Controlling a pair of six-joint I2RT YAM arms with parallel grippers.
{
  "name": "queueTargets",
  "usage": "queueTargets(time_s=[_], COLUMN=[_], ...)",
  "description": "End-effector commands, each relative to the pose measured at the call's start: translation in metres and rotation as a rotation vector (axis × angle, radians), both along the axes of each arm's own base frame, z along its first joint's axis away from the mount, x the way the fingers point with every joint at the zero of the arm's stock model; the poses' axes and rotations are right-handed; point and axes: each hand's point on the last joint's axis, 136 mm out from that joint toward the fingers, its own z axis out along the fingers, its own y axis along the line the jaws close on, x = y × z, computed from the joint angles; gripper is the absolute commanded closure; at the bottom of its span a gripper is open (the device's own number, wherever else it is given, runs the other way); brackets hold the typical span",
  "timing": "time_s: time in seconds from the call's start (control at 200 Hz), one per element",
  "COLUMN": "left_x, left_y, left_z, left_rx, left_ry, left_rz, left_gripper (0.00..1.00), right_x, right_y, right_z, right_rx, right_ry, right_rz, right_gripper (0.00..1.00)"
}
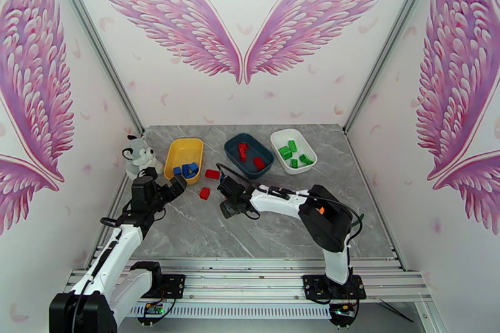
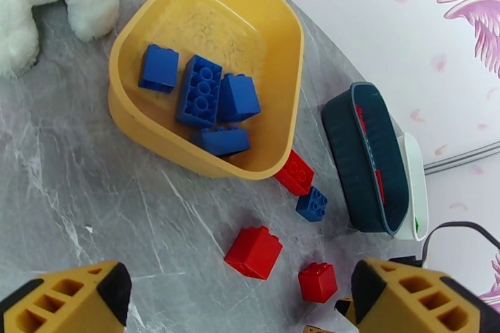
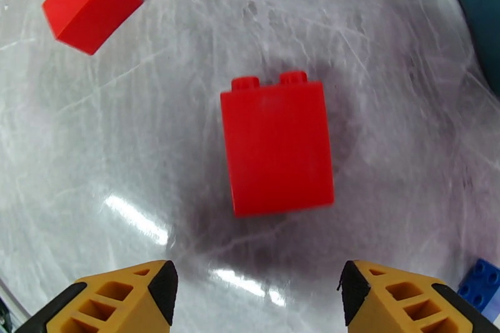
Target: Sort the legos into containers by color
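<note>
From above, a shallow yellow plastic tray (image 1: 182, 150), a dark teal tray (image 1: 256, 144) and a white tray (image 1: 279, 138) stand in a row on the grey marble table (image 1: 281, 228). In the left wrist view the left gripper (image 2: 240, 293) is spread and empty above loose red studded bricks (image 2: 253, 252), just beside the yellow tray's blue bricks (image 2: 200, 90). In the right wrist view the right gripper (image 3: 256, 290) is spread and empty over a large red brick (image 3: 276, 147) lying on the table.
</note>
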Motion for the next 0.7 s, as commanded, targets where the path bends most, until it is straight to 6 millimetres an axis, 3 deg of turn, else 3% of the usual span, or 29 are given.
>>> queueTargets(time_s=[0.0,0.23,0.415,0.585,0.695], left_x=[0.004,0.003,0.003,0.007,0.011], left_y=[-0.005,-0.007,-0.007,-0.012,-0.019], left_z=[0.008,0.011,0.006,0.002,-0.003], left_rx=[-0.040,-0.041,-0.044,-0.060,-0.081], left_ry=[-0.043,-0.053,-0.045,-0.040,-0.029], left_rz=[-0.021,-0.030,-0.030,-0.051,-0.083], left_gripper=[0.01,0.01,0.01,0.01,0.01], right_x=[0.015,0.041,0.049,0.053,0.062], right_y=[0.000,-0.001,0.000,0.002,-0.005], right_z=[0.002,-0.009,-0.011,0.012,0.036], right_rx=[-0.066,-0.087,-0.071,-0.029,0.010], right_ry=[-0.037,-0.025,-0.019,-0.052,-0.083], right_rz=[-0.023,-0.069,-0.073,-0.072,-0.097], right_gripper=[0.27,0.35,0.51,0.68,0.72])
